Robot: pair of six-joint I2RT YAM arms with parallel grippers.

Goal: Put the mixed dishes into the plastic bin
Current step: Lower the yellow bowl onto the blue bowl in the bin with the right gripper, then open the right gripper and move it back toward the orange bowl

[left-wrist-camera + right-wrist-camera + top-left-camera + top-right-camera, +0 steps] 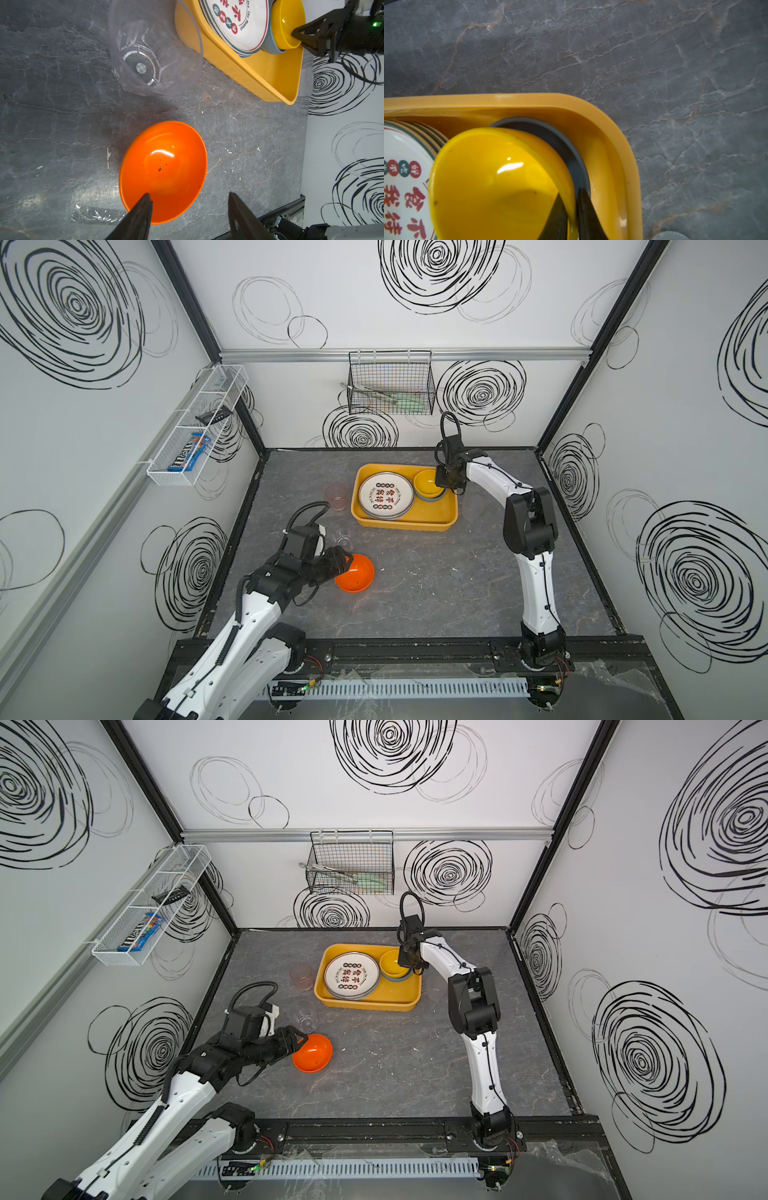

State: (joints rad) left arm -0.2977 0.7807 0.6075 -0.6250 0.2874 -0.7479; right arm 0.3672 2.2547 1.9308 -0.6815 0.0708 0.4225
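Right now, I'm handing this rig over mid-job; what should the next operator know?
Left claw: open, straddling the orange bowl's rim on the table.
Right claw: astride the yellow bowl's rim; whether it grips is unclear.
Done: plates stacked in the bin, yellow bowl nested in the grey bowl beside them.
To do: orange bowl, clear cup, pink cup, plus what looks like another clear cup right of the bin.

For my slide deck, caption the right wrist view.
Right gripper grips the yellow bowl, nested in a grey bowl, inside the plastic bin.
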